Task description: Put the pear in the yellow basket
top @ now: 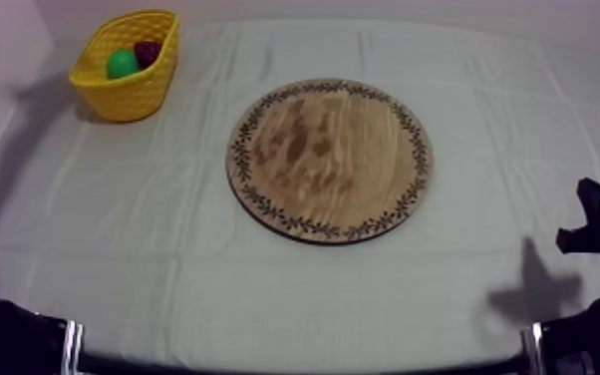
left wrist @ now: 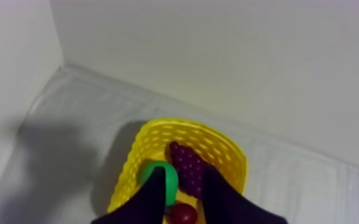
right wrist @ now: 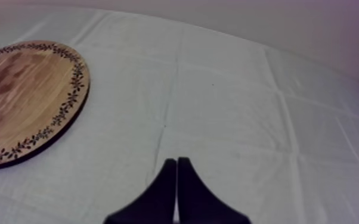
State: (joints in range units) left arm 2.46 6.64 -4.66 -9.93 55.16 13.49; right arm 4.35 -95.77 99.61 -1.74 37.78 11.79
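Pear (left wrist: pixel 165 179) is being shown lying in the yellow basket (left wrist: pixel 217 140), far left, just beyond the left gripper (left wrist: pixel 185 202), whose fingers are being held apart. The right gripper (right wrist: pixel 176 190), fingers together, is being held much farther off, near right.
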